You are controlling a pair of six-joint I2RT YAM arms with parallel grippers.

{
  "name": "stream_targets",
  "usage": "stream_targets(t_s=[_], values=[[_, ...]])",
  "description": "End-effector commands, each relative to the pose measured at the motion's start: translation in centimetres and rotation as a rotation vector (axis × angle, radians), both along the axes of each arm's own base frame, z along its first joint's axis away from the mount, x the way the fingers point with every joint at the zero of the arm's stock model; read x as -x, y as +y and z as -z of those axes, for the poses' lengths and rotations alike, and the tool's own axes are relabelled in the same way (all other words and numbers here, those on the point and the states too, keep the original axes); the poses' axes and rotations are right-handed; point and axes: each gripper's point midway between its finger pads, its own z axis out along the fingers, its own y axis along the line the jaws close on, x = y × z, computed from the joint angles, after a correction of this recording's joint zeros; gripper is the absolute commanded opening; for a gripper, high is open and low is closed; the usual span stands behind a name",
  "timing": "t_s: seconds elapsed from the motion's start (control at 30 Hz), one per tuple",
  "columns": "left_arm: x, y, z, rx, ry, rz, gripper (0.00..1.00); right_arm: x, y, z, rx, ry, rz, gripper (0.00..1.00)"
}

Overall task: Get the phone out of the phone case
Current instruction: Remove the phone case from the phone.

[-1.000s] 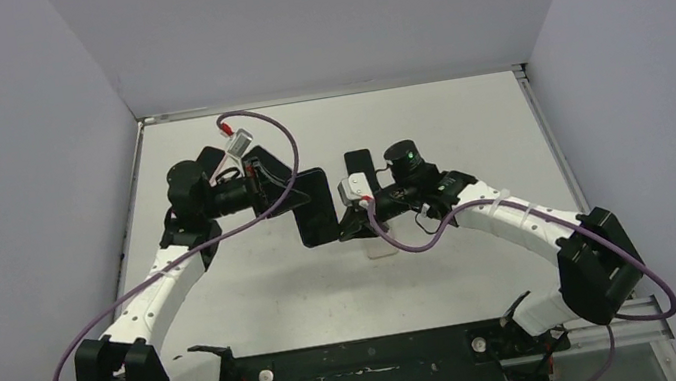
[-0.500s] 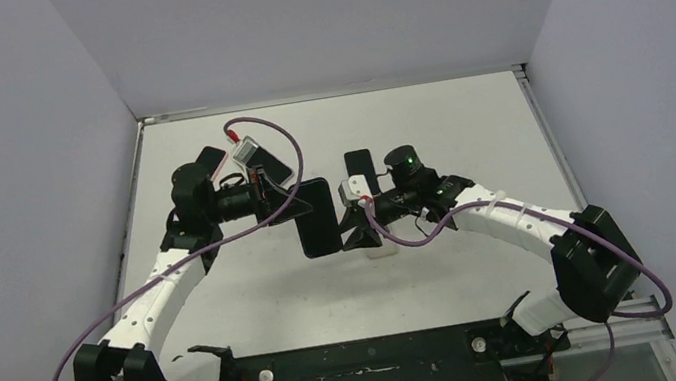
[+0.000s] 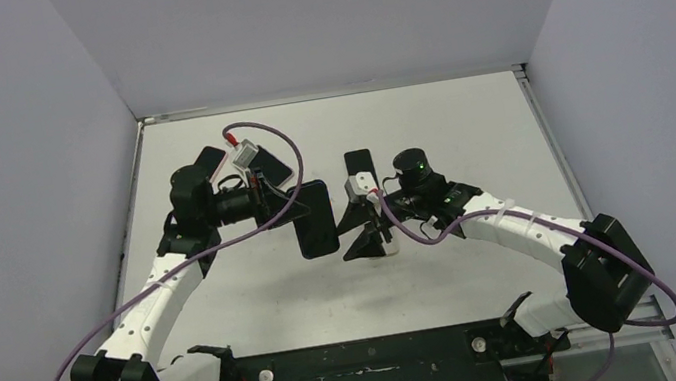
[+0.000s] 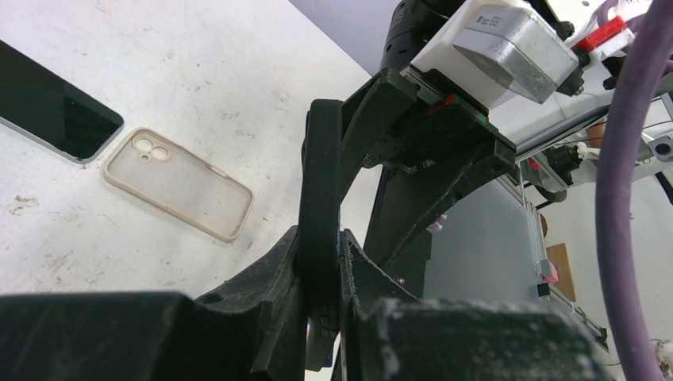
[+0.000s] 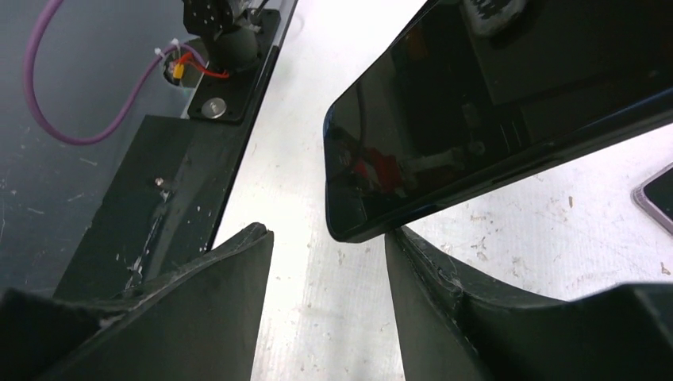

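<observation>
My left gripper (image 3: 292,212) is shut on a black phone in a black case (image 3: 315,219) and holds it on edge above the table. In the left wrist view the phone (image 4: 320,182) stands edge-on between my fingers (image 4: 320,238). My right gripper (image 3: 362,232) is open just right of the phone. In the right wrist view the phone's dark screen (image 5: 476,119) fills the upper right. Its lower corner sits just beyond my open fingertips (image 5: 329,238), close to the right-hand finger (image 5: 428,278).
A clear empty case (image 4: 178,184) lies on the table beside a bare dark phone (image 4: 55,111). A dark phone (image 3: 359,164) also lies behind my right gripper. The black base rail (image 3: 379,358) runs along the near edge.
My right gripper has drawn back a little to the right from the phone's edge and swung its wrist round. My left gripper still holds the phone, shifted slightly.
</observation>
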Motion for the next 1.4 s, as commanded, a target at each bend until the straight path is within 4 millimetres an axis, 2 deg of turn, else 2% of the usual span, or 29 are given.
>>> stream_targets(t_s=[0.0, 0.3, 0.4, 0.53, 0.67, 0.93, 1.1, 1.37], values=[[0.9, -0.2, -3.6, 0.057, -0.138, 0.04, 0.0, 0.1, 1.0, -2.7, -0.097, -0.029, -0.028, 0.54], [1.2, -0.2, -3.8, 0.071, -0.143, 0.052, 0.0, 0.3, 1.8, -1.5, -0.071, 0.006, -0.041, 0.46], [1.2, -0.2, -3.8, 0.073, -0.142, 0.052, 0.0, 0.2, 1.9, -1.4, -0.07, 0.004, -0.045, 0.36], [1.2, -0.2, -3.8, 0.076, -0.137, 0.055, 0.0, 0.1, 2.0, -1.1, -0.064, -0.009, -0.055, 0.16], [1.0, -0.2, -3.5, 0.078, -0.112, 0.041, 0.0, 0.2, 2.2, -0.7, -0.054, -0.085, -0.079, 0.0], [0.7, -0.4, -2.6, 0.091, -0.029, 0.046, 0.0, -0.3, 2.9, 0.2, 0.005, -0.309, -0.095, 0.0], [1.0, -0.6, -2.3, 0.115, 0.017, 0.077, 0.0, -1.8, 3.5, 0.4, 0.037, -0.39, -0.068, 0.0], [1.4, -0.6, -2.2, 0.133, 0.041, 0.102, 0.0, -4.3, 4.2, -1.9, -0.005, -0.52, 0.049, 0.0]])
